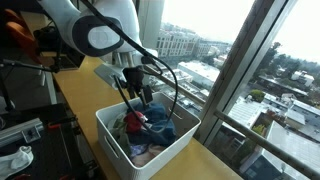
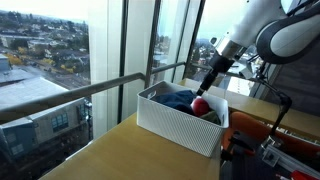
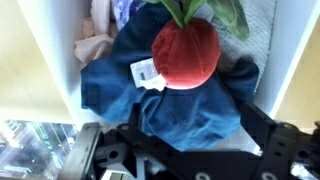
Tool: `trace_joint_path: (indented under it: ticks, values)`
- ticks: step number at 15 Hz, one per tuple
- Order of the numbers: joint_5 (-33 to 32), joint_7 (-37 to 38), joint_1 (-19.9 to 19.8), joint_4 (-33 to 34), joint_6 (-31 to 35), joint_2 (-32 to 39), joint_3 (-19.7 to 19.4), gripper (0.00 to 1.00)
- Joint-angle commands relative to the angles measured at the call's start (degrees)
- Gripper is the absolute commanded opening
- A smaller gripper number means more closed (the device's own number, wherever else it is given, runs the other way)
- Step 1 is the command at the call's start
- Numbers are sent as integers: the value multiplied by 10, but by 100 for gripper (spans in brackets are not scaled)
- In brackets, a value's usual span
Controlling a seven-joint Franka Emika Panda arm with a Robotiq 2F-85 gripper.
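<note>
Right now my gripper point(image 1: 137, 97) hangs just above a white basket point(image 1: 112, 140) that stands on a wooden counter point(image 2: 118, 156) beside a tall window point(image 2: 60, 60). My fingers point(image 3: 272, 128) are spread wide apart and have hold of nothing; in the wrist view they frame the lower edge of the picture, one on each side, with only cloth showing between them. Directly below me lies a red plush toy point(image 3: 187, 52), round, with green leaves point(image 3: 218, 12) at its top end, pointing away from me. It rests on a crumpled blue cloth point(image 3: 170, 105) that fills much of the basket, and a small white tag point(image 3: 147, 72) sits against the toy's edge, on the blue fabric. Beside the blue cloth, against the basket's white wall, a pale pink cloth point(image 3: 93, 45) is bunched up. In both exterior views I am over the basket's inner part, close to the toy; whether my fingertips touch it or the cloth I cannot tell. The toy shows red near the basket's rim in an exterior view point(image 2: 201, 105), just under me.
</note>
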Motion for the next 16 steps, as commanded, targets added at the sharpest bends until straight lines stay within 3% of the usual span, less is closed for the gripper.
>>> trace_joint_path:
  ticks: [1, 8, 16]
  values:
    - [-24, 10, -4, 5, -45, -51, 8, 100]
    - [-23, 9, -6, 1, -40, -46, 18, 100]
    - [-13, 10, 3, -6, -16, 26, 20, 100]
